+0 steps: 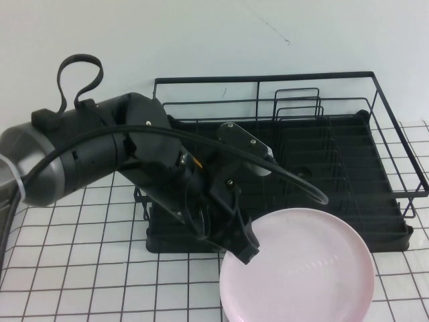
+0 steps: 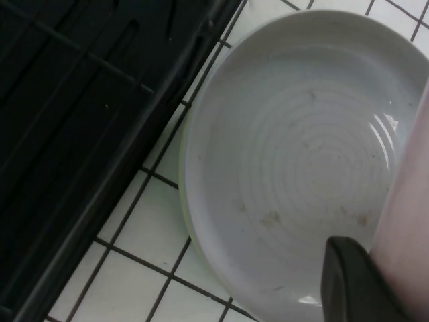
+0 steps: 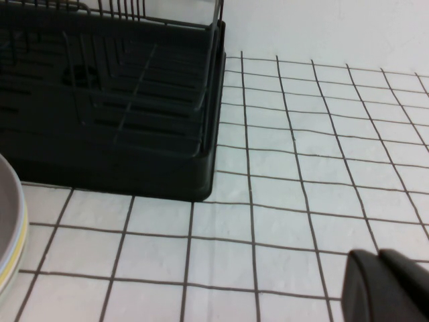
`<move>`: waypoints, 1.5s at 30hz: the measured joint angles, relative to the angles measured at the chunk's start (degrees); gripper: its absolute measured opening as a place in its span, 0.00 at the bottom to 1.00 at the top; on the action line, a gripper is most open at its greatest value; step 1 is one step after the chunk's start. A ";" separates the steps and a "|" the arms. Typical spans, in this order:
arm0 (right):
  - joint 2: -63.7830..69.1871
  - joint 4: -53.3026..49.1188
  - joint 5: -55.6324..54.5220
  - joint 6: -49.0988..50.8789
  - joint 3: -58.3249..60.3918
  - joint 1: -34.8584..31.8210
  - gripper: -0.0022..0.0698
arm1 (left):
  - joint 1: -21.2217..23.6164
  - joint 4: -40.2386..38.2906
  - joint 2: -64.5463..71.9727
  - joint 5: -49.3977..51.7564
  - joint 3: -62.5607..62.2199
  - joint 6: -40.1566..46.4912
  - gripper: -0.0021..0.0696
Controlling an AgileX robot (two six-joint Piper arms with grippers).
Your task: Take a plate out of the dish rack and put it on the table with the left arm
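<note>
The pale pink plate (image 1: 301, 268) is outside the black dish rack (image 1: 335, 161), over the tiled table (image 1: 80, 268) in front of the rack's front edge. My left gripper (image 1: 244, 253) is shut on the plate's left rim. In the left wrist view one dark finger (image 2: 352, 282) presses against the pink plate (image 2: 410, 215), which shows edge-on; the other finger is hidden behind it. My right gripper (image 3: 389, 288) is shut and empty, low over the table to the right of the rack (image 3: 114, 100); it is out of the high view.
A pale grey-blue plate (image 2: 301, 154) lies on the table (image 2: 154, 235) beside the rack's tray (image 2: 67, 134), right below the held pink plate. Its rim, with a yellowish edge under it, shows in the right wrist view (image 3: 8, 228). The rack's plate slots (image 1: 298, 107) hold nothing.
</note>
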 joint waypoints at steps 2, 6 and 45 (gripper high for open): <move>0.00 0.00 0.00 0.00 0.00 0.00 0.02 | 0.00 0.00 0.04 0.00 0.10 0.00 0.16; 0.00 0.00 0.00 0.00 0.00 0.00 0.02 | 0.00 -0.10 0.04 -0.04 0.10 -0.14 0.41; 0.00 0.00 0.00 -0.04 0.00 0.00 0.02 | 0.66 20.54 -32.99 -7.13 0.35 -12.70 0.03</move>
